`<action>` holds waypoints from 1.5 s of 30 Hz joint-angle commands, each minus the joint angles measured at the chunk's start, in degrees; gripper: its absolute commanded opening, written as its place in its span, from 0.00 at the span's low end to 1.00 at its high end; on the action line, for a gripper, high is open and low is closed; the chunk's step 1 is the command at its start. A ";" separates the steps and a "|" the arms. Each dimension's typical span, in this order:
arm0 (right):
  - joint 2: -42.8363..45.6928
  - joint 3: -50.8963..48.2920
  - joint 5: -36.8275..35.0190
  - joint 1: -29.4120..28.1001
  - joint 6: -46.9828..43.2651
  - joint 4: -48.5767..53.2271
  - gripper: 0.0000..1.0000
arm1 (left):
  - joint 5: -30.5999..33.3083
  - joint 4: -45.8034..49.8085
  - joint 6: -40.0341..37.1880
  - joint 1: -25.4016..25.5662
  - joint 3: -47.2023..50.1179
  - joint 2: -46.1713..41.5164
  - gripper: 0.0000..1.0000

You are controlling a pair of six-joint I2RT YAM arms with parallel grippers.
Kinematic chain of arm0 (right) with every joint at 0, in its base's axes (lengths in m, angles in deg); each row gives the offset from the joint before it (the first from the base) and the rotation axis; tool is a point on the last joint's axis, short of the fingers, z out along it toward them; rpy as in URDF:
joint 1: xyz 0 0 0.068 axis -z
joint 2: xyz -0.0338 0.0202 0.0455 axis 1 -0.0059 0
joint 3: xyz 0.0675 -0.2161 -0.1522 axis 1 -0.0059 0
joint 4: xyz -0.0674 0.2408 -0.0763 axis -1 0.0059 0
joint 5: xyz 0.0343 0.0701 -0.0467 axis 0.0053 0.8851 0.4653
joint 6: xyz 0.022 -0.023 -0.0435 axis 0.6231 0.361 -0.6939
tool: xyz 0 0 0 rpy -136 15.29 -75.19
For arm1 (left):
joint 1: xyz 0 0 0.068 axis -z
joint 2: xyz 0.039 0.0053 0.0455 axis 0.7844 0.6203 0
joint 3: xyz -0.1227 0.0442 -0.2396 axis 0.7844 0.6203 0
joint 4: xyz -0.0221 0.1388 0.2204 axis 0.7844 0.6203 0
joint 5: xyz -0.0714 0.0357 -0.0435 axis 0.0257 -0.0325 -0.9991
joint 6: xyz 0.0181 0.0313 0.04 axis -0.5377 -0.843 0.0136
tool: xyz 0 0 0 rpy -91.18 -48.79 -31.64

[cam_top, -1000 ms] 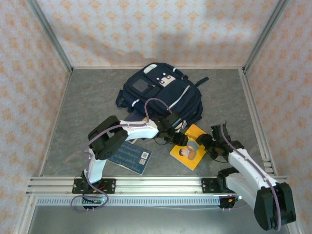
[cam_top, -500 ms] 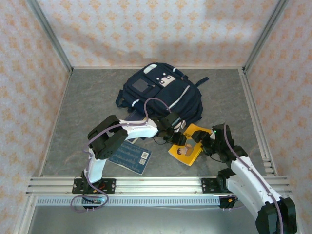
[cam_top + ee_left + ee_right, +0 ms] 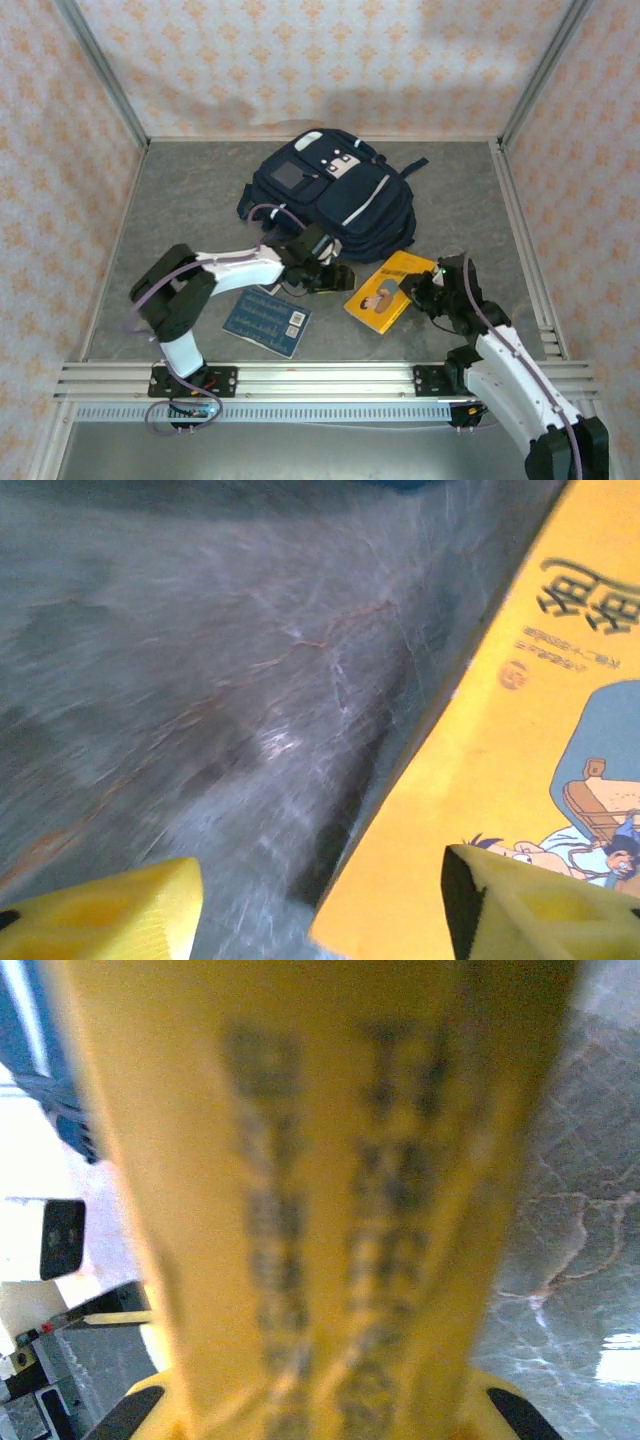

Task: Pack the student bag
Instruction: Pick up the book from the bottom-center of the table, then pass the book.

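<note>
- the student bag is lying flat toward the back of the table
- left claw is spread wide with nothing in it, bag just beside it at 12 o'clock
- right claw is pinching the yellow book, bag off at its 10 o'clock

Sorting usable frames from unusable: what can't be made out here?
- Right wrist view: print on the yellow book, blurred by closeness.
- Top view: whether the right end effector grips that book, too small to tell.
- Top view: whether the student bag is unzipped, too small.
- Left wrist view: book's cover picture, cut by the frame edge.
</note>
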 commanded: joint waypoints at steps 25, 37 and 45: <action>3.76 7.13 -23.19 -9.52 26.21 -33.07 0.00 | 11.95 -33.49 42.06 2.06 9.27 -20.24 0.94; 1.23 5.47 -25.71 -13.68 27.01 -38.07 0.00 | 15.18 -41.40 41.54 4.94 8.08 -15.45 0.41; 1.14 4.84 -25.26 -14.15 25.53 -35.31 0.06 | 15.07 -36.22 36.70 3.94 6.85 -17.94 0.00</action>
